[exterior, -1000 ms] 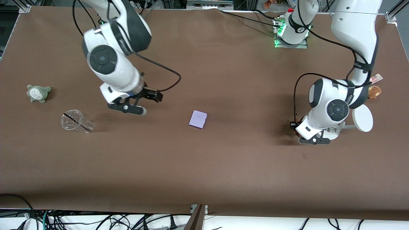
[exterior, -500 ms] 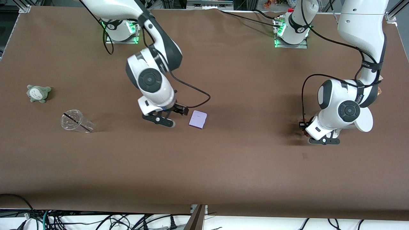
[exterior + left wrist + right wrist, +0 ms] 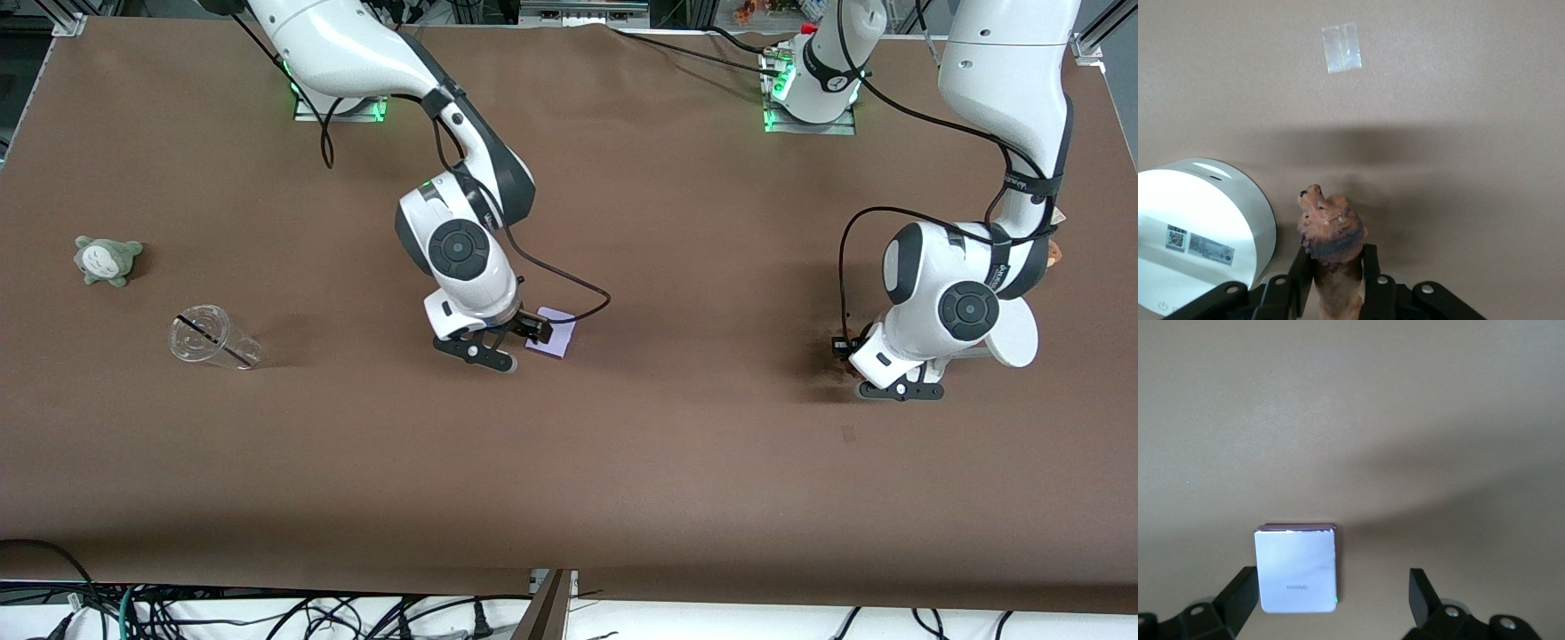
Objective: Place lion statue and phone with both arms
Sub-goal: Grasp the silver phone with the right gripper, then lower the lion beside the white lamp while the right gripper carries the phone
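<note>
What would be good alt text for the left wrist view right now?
The left gripper is shut on the lion statue, an orange-brown figurine with its maned head pointing away from the camera, above the brown table. A round white disc lies beside it, and a small clear tape patch is on the table.

The right gripper (image 3: 513, 342) is now over the flat pale lavender phone (image 3: 557, 336), come from near the clear plastic cup (image 3: 212, 338); the left gripper (image 3: 855, 372) has shifted slightly toward the white round disc (image 3: 1013, 331)
</note>
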Action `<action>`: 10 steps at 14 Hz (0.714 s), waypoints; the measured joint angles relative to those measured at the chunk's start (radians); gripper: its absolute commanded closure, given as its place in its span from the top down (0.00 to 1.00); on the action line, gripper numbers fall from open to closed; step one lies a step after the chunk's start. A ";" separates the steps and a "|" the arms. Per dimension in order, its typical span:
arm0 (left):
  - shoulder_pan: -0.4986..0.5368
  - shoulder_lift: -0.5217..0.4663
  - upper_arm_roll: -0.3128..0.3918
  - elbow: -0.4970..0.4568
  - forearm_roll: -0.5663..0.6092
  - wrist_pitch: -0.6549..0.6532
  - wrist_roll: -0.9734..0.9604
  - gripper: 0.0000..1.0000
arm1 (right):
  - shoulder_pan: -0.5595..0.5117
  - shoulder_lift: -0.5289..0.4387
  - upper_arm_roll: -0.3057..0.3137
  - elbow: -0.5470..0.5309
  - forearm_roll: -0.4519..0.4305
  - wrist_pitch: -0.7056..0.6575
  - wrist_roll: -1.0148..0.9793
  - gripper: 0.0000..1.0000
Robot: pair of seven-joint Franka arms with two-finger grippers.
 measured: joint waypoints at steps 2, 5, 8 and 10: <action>0.000 0.006 0.000 -0.003 0.000 0.019 0.000 0.08 | 0.011 0.031 0.000 0.000 0.000 0.040 0.004 1.00; 0.000 0.020 0.000 -0.004 0.000 0.034 0.000 0.32 | 0.032 0.074 -0.001 0.003 0.000 0.092 0.017 1.00; 0.000 0.021 0.000 -0.004 0.000 0.035 0.000 0.72 | 0.058 0.124 -0.002 0.044 -0.005 0.109 0.052 1.00; 0.000 0.025 0.000 -0.005 0.000 0.038 0.000 1.00 | 0.070 0.160 -0.004 0.079 -0.012 0.109 0.070 1.00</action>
